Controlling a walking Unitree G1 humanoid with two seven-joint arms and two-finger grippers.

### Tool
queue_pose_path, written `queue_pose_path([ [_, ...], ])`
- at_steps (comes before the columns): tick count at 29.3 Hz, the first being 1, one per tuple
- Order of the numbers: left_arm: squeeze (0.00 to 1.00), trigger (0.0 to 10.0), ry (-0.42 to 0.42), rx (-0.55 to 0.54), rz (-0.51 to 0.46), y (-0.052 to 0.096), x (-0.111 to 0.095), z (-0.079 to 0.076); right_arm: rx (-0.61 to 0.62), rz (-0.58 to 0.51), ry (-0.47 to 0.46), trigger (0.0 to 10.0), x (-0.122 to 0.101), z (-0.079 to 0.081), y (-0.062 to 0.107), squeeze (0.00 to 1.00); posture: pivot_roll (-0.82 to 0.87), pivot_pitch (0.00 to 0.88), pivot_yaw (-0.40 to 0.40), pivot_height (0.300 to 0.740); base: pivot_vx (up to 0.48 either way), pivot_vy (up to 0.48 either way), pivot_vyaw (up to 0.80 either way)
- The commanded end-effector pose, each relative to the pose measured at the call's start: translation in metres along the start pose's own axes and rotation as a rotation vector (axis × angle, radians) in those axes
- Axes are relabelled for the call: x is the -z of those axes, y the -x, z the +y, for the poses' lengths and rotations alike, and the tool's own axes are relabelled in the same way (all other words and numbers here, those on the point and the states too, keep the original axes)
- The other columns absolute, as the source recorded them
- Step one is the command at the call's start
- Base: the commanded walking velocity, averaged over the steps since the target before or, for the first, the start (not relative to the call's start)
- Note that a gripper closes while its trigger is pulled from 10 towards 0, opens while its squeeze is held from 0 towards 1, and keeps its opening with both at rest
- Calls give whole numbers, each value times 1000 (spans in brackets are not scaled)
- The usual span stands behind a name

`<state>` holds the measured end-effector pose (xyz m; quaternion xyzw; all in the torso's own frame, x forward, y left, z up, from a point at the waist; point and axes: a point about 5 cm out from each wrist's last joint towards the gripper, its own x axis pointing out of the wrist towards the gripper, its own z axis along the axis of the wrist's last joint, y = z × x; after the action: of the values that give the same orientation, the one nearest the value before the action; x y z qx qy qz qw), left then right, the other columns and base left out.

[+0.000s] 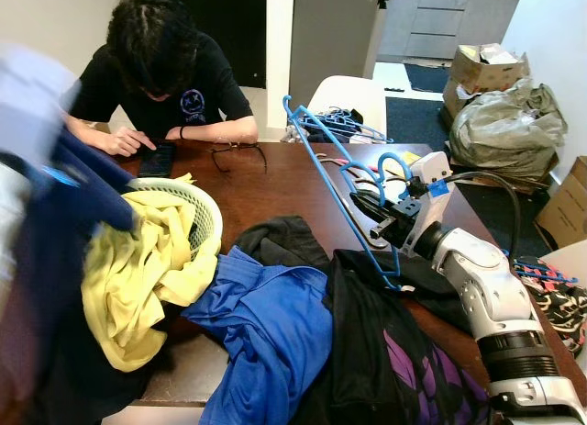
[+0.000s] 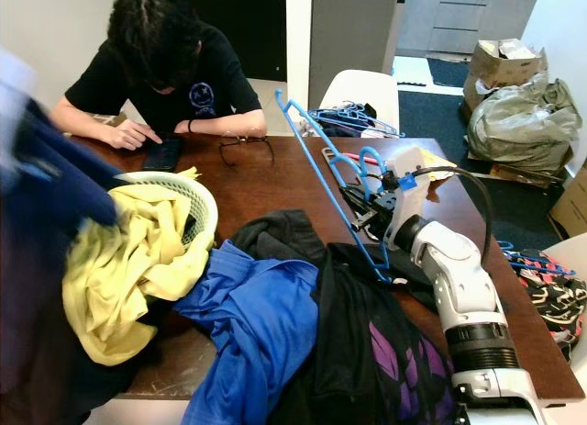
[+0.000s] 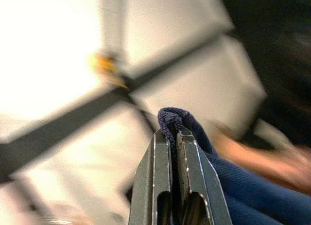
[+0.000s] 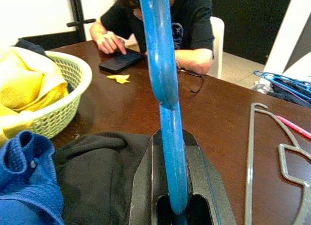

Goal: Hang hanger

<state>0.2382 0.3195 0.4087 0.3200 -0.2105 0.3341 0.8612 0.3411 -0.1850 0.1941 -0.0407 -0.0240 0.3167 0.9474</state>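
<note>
While the right gripper [image 4: 172, 196] pinches the blue hanger [image 1: 335, 182] and the left gripper [image 3: 176, 186] clamps navy cloth [image 3: 228, 181], the tilted hanger could snag the bench [image 1: 275, 191] clothes.

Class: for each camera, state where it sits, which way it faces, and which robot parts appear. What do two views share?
Head eyes: look forward and down at the brown wooden table; right gripper shows.
Left wrist: along left gripper, shut on dark blue cloth.
Right wrist: along right gripper, shut on blue plastic hanger.
Shared: hanger, seated person.
</note>
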Motion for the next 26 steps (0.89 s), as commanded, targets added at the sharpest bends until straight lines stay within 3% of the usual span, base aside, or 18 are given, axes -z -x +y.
queue_pose_path([
  [1,0,0,-54,-82,-58,-5,-9,18,-2,-8,3,10000,-2,1,-3,0,47,0,-15,740,0,0,0],
  [2,0,0,-77,-144,-98,-10,-19,32,-2,-10,1,10000,-2,1,-3,0,54,0,-14,740,0,0,0],
  [4,0,0,-72,-162,-139,-14,-27,35,-2,-11,-1,10000,-2,1,-4,0,55,0,-13,740,0,0,0],
  [7,0,0,-58,-134,-175,-16,-33,27,-1,-12,-1,10000,-2,1,-4,0,55,0,-13,740,0,0,0],
  [9,0,0,-5,-13,-225,-16,-38,-7,0,-13,-2,10000,-2,1,-4,0,52,0,-15,740,0,0,0],
  [10,0,0,-5,-13,-225,-16,-38,-7,0,-13,-2,10000,-2,1,-4,0,52,0,-15,740,0,0,0],
  [13,0,0,93,249,-236,-1,-35,-80,6,-11,-1,10000,-2,0,-4,0,45,0,-14,740,0,0,0],
  [14,0,0,93,249,-236,-1,-35,-80,6,-11,-1,10000,-2,0,-4,0,45,0,-14,740,0,0,0],
  [16,0,0,136,351,-233,8,-33,-107,9,-9,1,10000,-2,0,-3,0,42,0,-14,740,0,0,0],
  [18,0,0,136,351,-233,8,-33,-107,9,-9,1,10000,-2,0,-3,0,42,0,-14,740,0,0,0],
  [19,0,0,161,437,-227,17,-33,-126,11,-7,2,10000,-2,0,-3,0,42,0,-14,740,0,0,0],
  [20,0,0,161,437,-227,17,-33,-126,11,-7,2,10000,-2,0,-3,0,42,0,-14,740,0,0,0],
  [21,0,0,181,551,-224,29,-32,-150,12,-4,6,10000,-2,-1,-2,0,41,0,-12,740,0,0,0],
  [22,0,0,181,551,-224,29,-32,-150,12,-4,6,10000,-2,-1,-2,0,41,0,-12,740,0,0,0],
  [24,0,0,215,791,-225,64,-34,-192,15,3,11,10000,-1,-1,-1,0,40,0,-11,740,0,0,0],
  [26,0,0,215,791,-225,64,-34,-192,15,3,11,10000,-1,-1,-1,0,40,0,-11,740,0,0,0],
])
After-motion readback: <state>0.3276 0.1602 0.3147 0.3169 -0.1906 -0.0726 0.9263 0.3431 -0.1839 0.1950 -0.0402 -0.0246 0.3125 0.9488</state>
